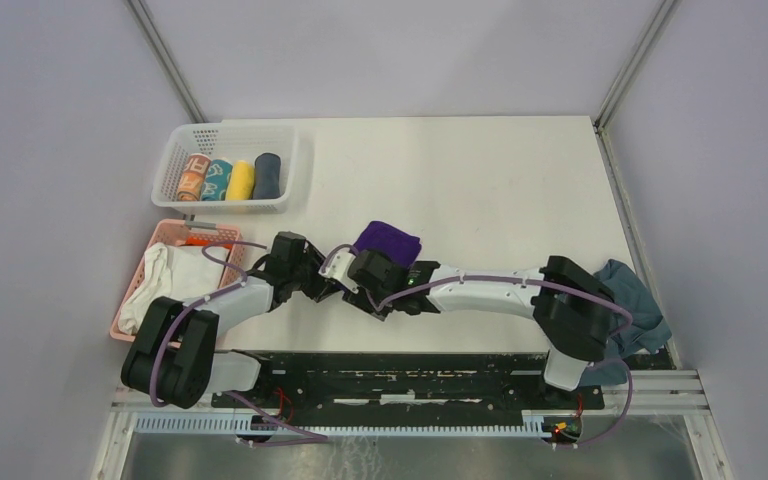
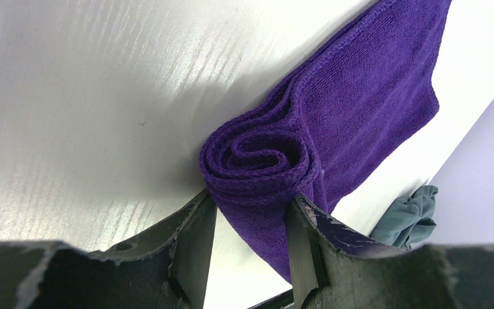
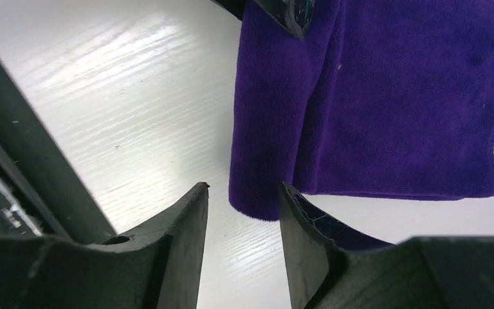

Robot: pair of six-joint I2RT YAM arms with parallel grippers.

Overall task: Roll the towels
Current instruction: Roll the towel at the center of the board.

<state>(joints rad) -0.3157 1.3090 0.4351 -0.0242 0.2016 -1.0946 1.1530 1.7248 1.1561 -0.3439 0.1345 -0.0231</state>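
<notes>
Pinching the coiled end of the purple towel [image 2: 360,96] between the fingers [image 2: 196,244] of the left gripper [image 2: 251,215], closed only as far as the roll's width, pads touching the spiral on either side; well off to that gripper's left, a pink basket [image 1: 160,235] holding a white cloth [image 1: 165,285], and beyond it a white basket [image 1: 175,175] with four rolls [image 1: 230,180] side by side; just past the left fingertips, the unrolled rest of the towel, lying flat on the table [image 1: 480,180] and stretching away from the gripper; close beside it, the right gripper [image 3: 243,190], jaws parted and gripping nothing, the rolled end of the same towel just ahead of its fingertips, one finger [image 3: 309,238] overlapping the cloth's edge in its own view, contact impossible to tell; far behind the right gripper, past its arm's base at the table's right edge, the grey towel [image 1: 632,300], crumpled, unrolled, well apart from both grippers.
</notes>
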